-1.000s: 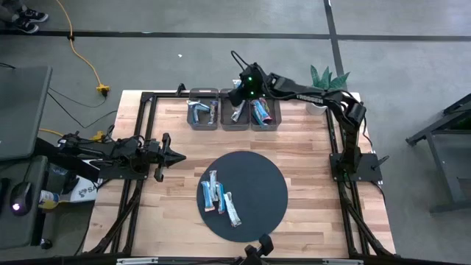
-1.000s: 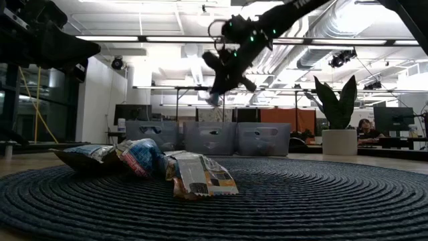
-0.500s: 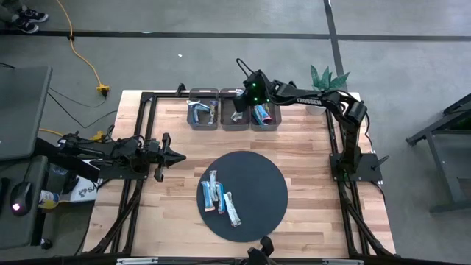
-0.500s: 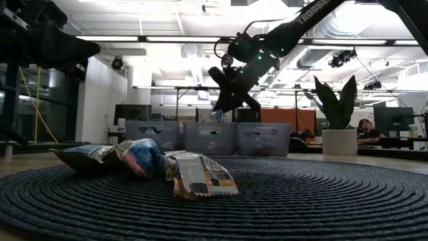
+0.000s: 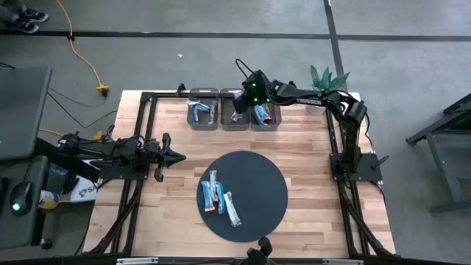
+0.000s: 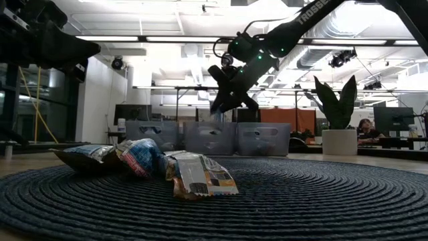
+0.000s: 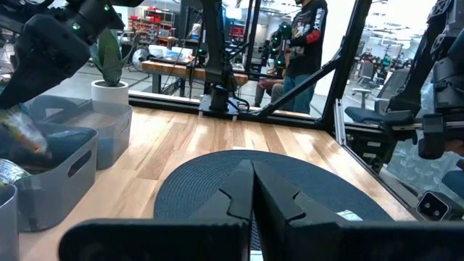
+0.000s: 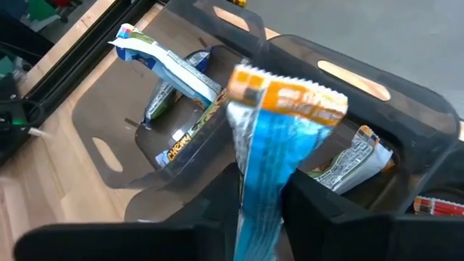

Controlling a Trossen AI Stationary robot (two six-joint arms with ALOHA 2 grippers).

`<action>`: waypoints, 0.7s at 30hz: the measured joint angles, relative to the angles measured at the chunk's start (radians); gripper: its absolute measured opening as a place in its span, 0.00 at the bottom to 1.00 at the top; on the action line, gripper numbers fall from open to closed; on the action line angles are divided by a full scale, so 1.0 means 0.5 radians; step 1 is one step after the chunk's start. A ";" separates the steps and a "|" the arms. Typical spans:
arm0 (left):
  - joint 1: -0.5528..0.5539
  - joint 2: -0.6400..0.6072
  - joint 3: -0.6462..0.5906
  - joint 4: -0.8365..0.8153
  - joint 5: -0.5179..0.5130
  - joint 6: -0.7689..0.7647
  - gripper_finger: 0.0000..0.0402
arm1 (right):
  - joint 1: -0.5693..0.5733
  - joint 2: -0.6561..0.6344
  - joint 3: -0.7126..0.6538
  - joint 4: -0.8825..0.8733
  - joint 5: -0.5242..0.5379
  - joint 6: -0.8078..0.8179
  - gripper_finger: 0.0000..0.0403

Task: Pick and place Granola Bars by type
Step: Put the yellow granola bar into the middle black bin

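Left pincer (image 5: 179, 156) waits over the tabletop (image 5: 309, 191) just beside the round dark mat (image 5: 257, 184), fingers pressed together, holding nothing. A cluster of granola bars (image 5: 219, 197) lies on the mat beyond its tip. Right pincer (image 5: 240, 104) hangs above the middle bin (image 5: 235, 121) of three grey bins, a blue-and-orange bar (image 8: 272, 156) between its fingers (image 8: 330, 206). More bars rest in the bins beneath it.
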 joint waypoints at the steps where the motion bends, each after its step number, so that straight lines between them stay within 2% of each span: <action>1: 0.000 0.000 0.000 0.000 0.000 0.000 0.00 | 0.000 0.000 0.001 0.000 -0.006 0.001 0.22; 10: 0.000 0.000 0.000 0.000 0.000 0.000 0.00 | 0.000 0.000 0.002 0.005 -0.021 -0.001 0.31; 21: 0.001 0.000 0.000 -0.001 0.000 0.000 0.00 | 0.001 0.000 0.002 0.106 -0.066 -0.125 0.33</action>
